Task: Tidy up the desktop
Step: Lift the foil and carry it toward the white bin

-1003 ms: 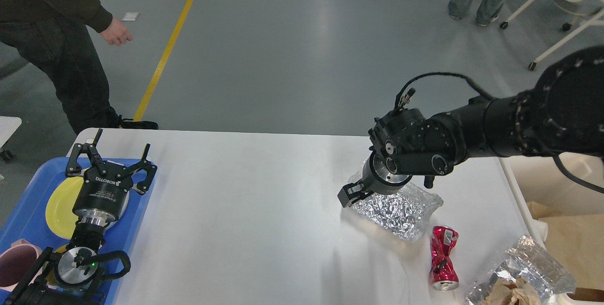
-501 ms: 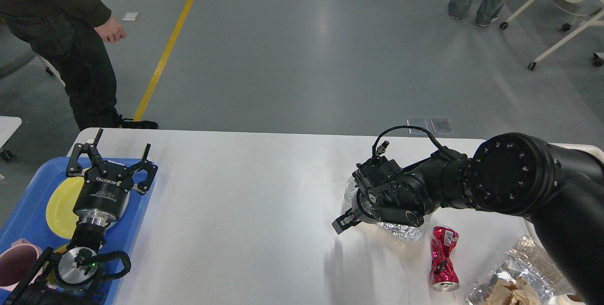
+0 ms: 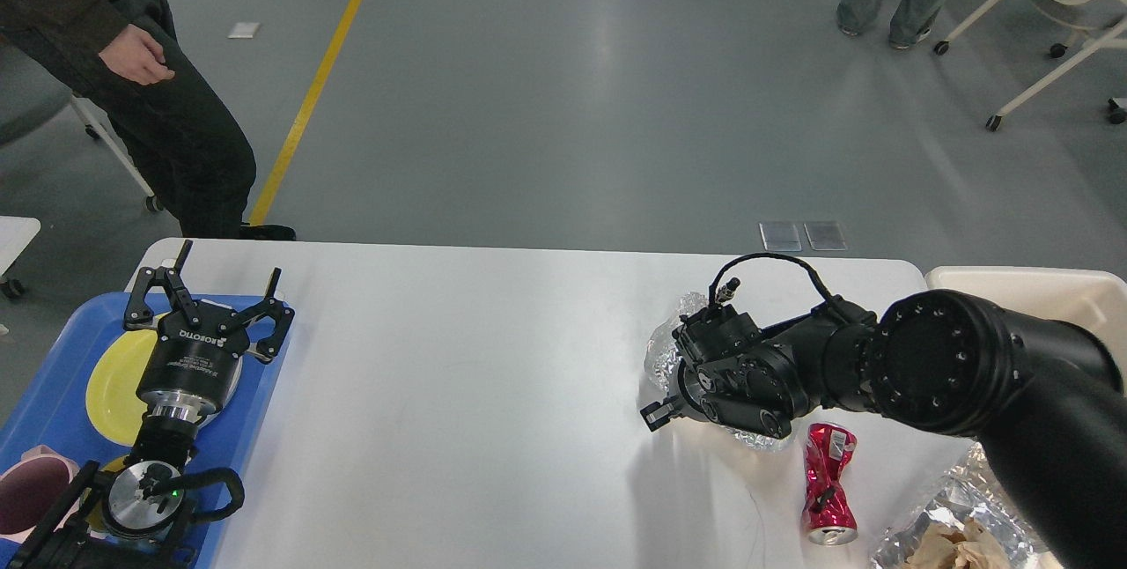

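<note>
A: What has changed in the last second?

B: The right tool (image 3: 662, 410) has dropped from above the crumpled foil bag (image 3: 669, 349) onto its near-left edge, low on the tabletop (image 3: 458, 393). The forearm now covers most of the bag. I judge it has taken a grip to carry the bag to the cream bin (image 3: 1030, 287) at right.

A: Clenched on it?

B: I cannot tell; only one dark fingertip shows. The left tool (image 3: 207, 300) hangs released over the blue tray (image 3: 53, 393) at lower left, unmoved.

A: The count?

B: Two foil bags, the second (image 3: 951, 525) at lower right with brown paper in it; one crushed red can (image 3: 826, 481) between them; one yellow plate (image 3: 110, 388); one pink bowl (image 3: 22, 498); one tray; one bin. The white tabletop fills the lower half of the frame.
</note>
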